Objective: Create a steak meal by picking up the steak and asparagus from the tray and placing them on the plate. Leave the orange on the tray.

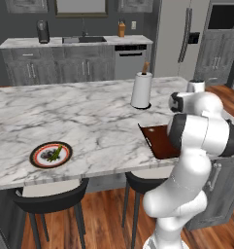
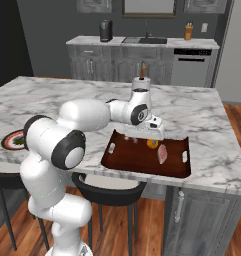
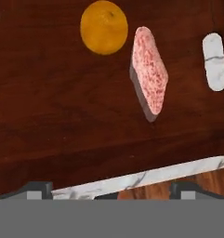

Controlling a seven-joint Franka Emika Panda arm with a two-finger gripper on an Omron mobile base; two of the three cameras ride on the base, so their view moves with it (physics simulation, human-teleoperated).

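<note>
Reddish-brown tray (image 2: 142, 160) is sitting centre-right in the right base view, carrying pink steak (image 2: 162, 152) at right, orange (image 2: 152, 144) just beside it. Gripper (image 2: 156, 134) is hovering above them, jaws spread wide, gripping nothing. Asparagus (image 1: 55, 153) is lying on plate (image 1: 39, 161), lower left of the left base view.

Home kitchen. Landmark: marble island (image 1: 89, 121) w/ black stools (image 1: 48, 199) tucked under its near edge. Behind island: grey cabinets (image 1: 55, 65) w/ sink (image 1: 84, 40), dishwasher (image 1: 130, 61), coffee maker (image 1: 42, 31) on the back counter. Steel fridge (image 1: 179, 39) behind island, far right. Paper towel roll (image 1: 142, 90) on island top. Wood floor (image 1: 104, 219) below island.
</note>
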